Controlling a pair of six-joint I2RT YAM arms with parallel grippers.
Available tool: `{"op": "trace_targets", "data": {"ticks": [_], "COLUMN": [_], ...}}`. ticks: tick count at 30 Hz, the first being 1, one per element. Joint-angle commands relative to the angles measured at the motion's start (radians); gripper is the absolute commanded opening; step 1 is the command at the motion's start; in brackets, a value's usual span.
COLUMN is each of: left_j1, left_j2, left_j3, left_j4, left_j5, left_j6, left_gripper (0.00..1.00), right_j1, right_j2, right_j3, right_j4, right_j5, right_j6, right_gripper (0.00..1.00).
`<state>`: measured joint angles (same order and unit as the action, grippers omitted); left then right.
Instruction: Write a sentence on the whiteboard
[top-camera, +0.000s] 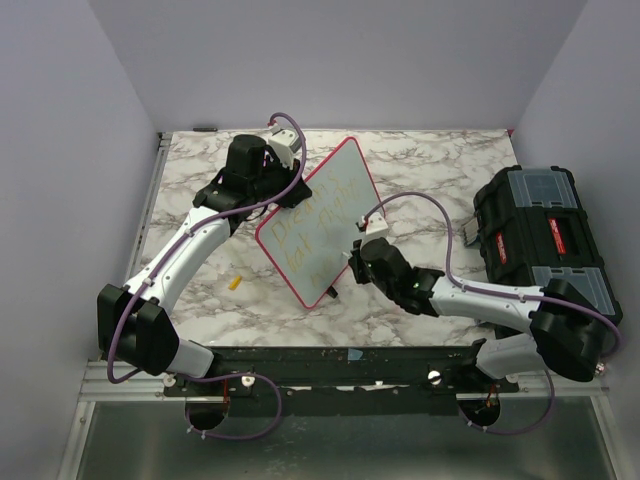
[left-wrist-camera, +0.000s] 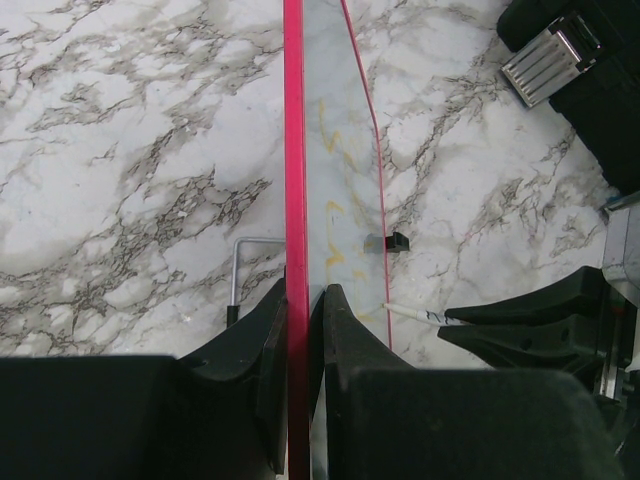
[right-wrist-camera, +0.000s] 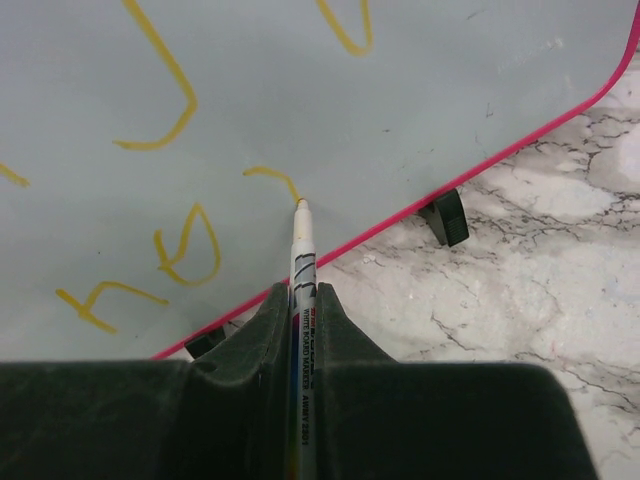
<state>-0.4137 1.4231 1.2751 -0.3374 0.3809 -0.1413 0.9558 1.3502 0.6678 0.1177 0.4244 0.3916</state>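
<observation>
Right pincer (right-wrist-camera: 300, 300) is closed on the marker (right-wrist-camera: 303, 255). Its long axis points straight ahead, and the tip touches the whiteboard (right-wrist-camera: 400, 90) at a yellow stroke of the sentence (top-camera: 308, 238), just above the lower rim. Left pincer (left-wrist-camera: 305, 292) clamps the upper edge, holding the whiteboard tilted on the tabletop (top-camera: 400, 170).

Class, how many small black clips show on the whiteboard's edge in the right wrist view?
2: one clip right of the marker, another by the right pincer. More may be hidden.
</observation>
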Motion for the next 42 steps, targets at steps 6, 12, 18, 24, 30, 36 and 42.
{"op": "trace_targets", "data": {"ticks": [6,12,18,24,30,36,42], "left_j1": [-0.022,-0.022,-0.022,-0.022,-0.022,-0.022,-0.022], "left_j2": [0.031,0.031,0.03,0.031,0.031,0.032,0.033], "left_j3": [-0.042,-0.042,-0.042,-0.042,-0.042,-0.04,-0.04], "left_j4": [-0.063,-0.062,-0.061,-0.06,-0.06,-0.06,-0.062], "left_j5": [-0.034,-0.034,-0.035,-0.034,-0.034,-0.034,-0.034], "left_j6": [0.124,0.124,0.124,0.124,0.124,0.124,0.124], "left_gripper": [0.0,0.0,0.0,0.0,0.0,0.0,0.0], "right_j1": [-0.024,-0.029,-0.035,-0.037,-0.041,-0.046,-0.051], "right_j2": [0.018,0.024,0.029,0.021,0.013,0.009,0.024], "right_j3": [0.095,0.122,0.109,0.066,0.015,-0.003,0.013], "right_j4": [0.03,0.03,0.031,0.039,0.049,0.05,0.052], "right_j5": [-0.025,-0.028,-0.032,-0.035,-0.03,-0.026,-0.025], "right_j6": [-0.027,-0.036,-0.031,-0.013,0.001,0.004,-0.006], "right_gripper": [0.01,0.01,0.01,0.01,0.01,0.01,0.01]}}
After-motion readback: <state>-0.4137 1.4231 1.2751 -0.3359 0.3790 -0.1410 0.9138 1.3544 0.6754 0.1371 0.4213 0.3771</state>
